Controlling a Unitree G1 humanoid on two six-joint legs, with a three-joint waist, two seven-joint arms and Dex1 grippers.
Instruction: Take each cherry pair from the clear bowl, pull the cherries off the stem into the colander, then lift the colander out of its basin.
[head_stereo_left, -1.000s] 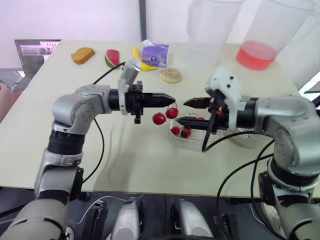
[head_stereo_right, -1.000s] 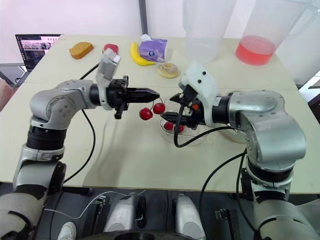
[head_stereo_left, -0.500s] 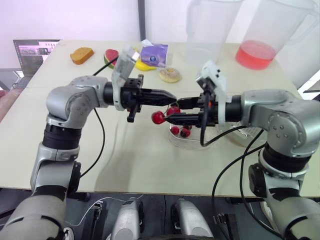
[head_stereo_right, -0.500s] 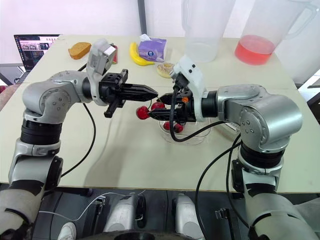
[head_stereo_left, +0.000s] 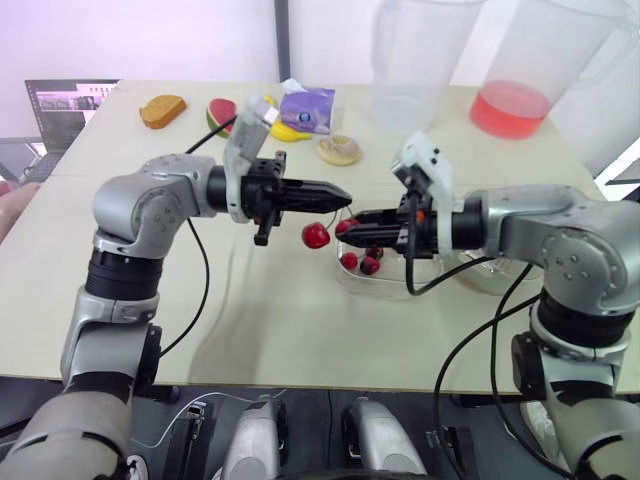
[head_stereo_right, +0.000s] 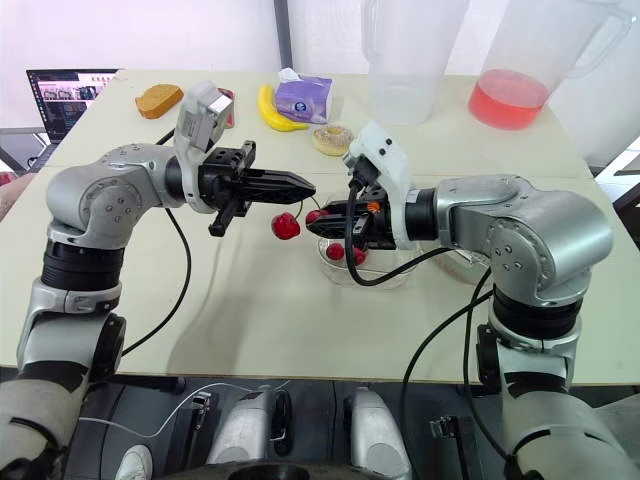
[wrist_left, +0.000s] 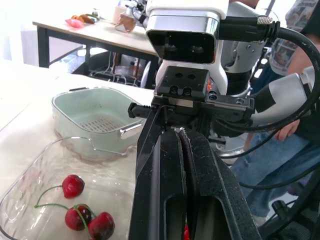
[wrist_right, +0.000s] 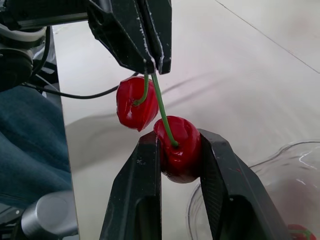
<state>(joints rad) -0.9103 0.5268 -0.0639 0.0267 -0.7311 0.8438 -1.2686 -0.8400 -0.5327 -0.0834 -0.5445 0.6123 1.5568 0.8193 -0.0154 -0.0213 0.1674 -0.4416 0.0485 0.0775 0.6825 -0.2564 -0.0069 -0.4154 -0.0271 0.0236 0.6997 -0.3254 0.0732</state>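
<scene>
In the head camera, your right gripper (head_stereo_left: 348, 218), which had stood spread and clear of the fruit a second earlier, had come in and pinched one cherry (head_stereo_right: 313, 215) of the pair, over the left rim of the clear bowl (head_stereo_left: 395, 290). Your left gripper (head_stereo_left: 346, 196) was pressed together on the stem (wrist_right: 162, 107), and the other cherry (head_stereo_left: 316, 235) dangled free. In the left wrist view, spare cherries (wrist_left: 73, 186) lay in the bowl and the colander (wrist_left: 70, 107) sat just beyond it. In the right wrist view, both pads (wrist_right: 145, 175) touched the cherry's sides. You looked set to pull, but the pair hung short of the colander, so the fruit would probably need carrying there
</scene>
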